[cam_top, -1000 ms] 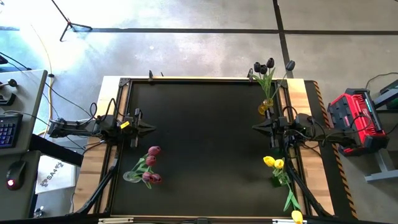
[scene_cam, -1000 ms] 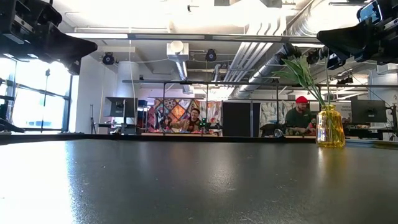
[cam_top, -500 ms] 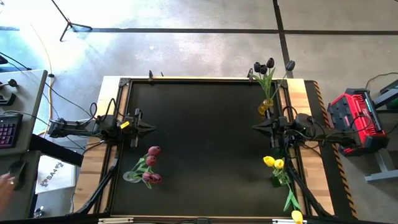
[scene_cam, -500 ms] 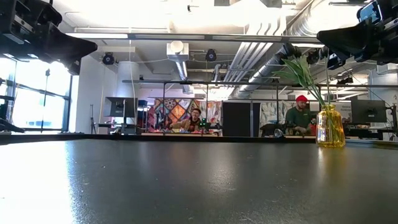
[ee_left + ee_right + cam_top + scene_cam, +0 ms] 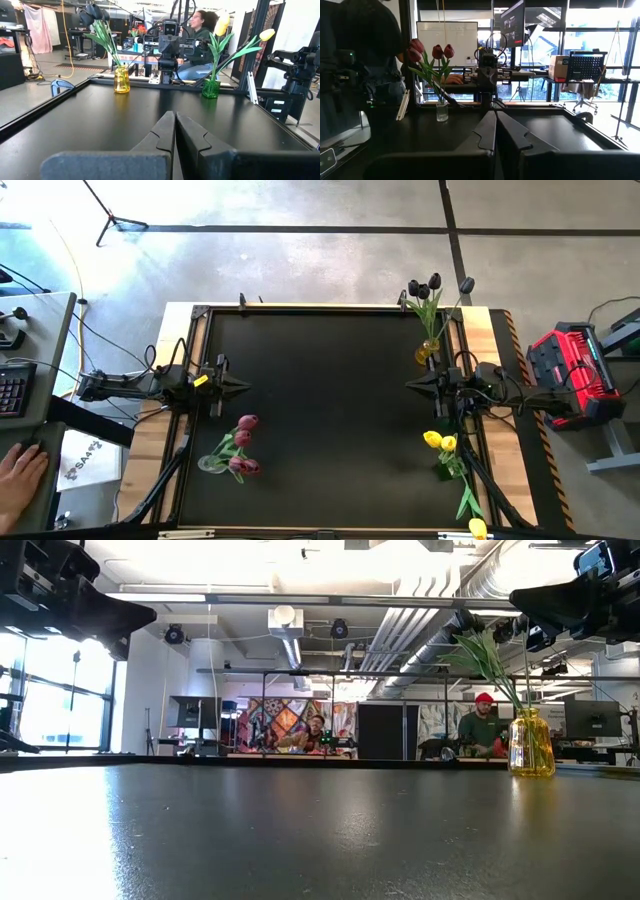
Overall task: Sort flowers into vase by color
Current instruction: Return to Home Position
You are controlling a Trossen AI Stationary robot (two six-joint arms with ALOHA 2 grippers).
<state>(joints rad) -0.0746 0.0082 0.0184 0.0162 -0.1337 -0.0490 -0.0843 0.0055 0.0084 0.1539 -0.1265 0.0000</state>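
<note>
Left end effector [image 5: 243, 385], fingers pressed together, sits at the table's [image 5: 330, 410] left edge; right end effector [image 5: 408, 384], also pressed together, sits at the right edge. Red flowers [image 5: 243, 442] in a clear vase [image 5: 210, 464] stand near the left one. Yellow flowers [image 5: 438, 442] and dark flowers [image 5: 425, 285] in a yellow vase [image 5: 427, 352] flank the right one.

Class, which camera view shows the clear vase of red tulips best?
The right wrist view: the clear vase and red tulips stand whole, seen side-on. The high view sees them only from above; the other two views miss them.

On the table [image 5: 330, 380], the first vase [image 5: 427, 353] stands at two o'clock, the second vase [image 5: 443, 472] at four, the third vase [image 5: 210, 464] at eight.
</note>
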